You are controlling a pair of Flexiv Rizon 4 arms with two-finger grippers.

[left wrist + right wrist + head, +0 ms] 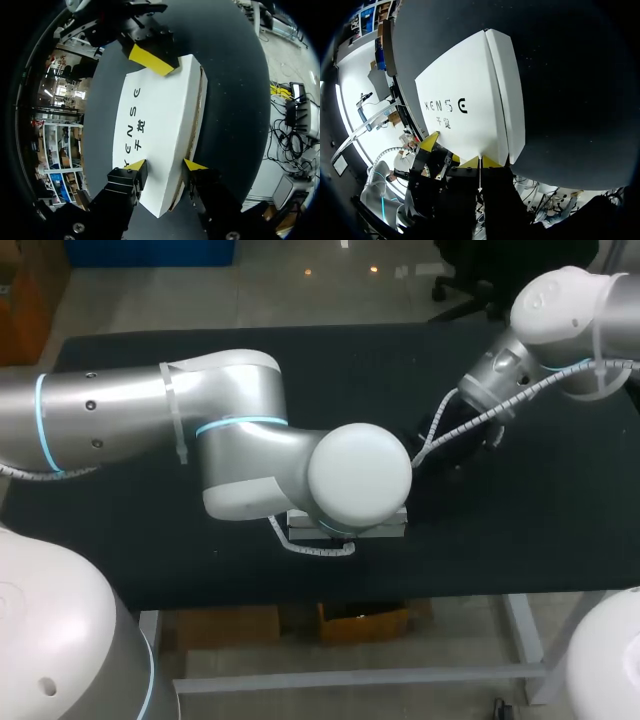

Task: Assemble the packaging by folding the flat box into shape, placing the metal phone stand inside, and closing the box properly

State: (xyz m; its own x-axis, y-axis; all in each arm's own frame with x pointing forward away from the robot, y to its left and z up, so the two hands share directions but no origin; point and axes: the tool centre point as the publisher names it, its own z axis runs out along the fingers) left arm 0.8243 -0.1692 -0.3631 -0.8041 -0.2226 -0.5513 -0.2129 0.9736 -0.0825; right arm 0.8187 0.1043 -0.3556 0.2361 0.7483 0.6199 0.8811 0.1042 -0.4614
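The left hand [165,166] stands moderately open over the near corner of the white box [165,115]. One yellow fingertip [136,165] lies on the top face, and the other sits just outside the long side, where a brown card edge [198,112] shows (whether either one presses, I cannot tell). The black desk [560,540] carries it all. The left arm [230,430] comes in from 9 o'clock and bends down at the desk's middle. Its round wrist covers most of the box, which sits folded into shape at about 6 o'clock from the desk's centre, near the front edge. The right arm [560,310] enters from 2 o'clock and slants down toward the box's 2 o'clock end. The right hand [481,161] is narrow, its tips set together with only a hairline of white between them, resting on the box's top face at the end far from the left hand. Black lettering [134,125] runs along the top face between the two hands.
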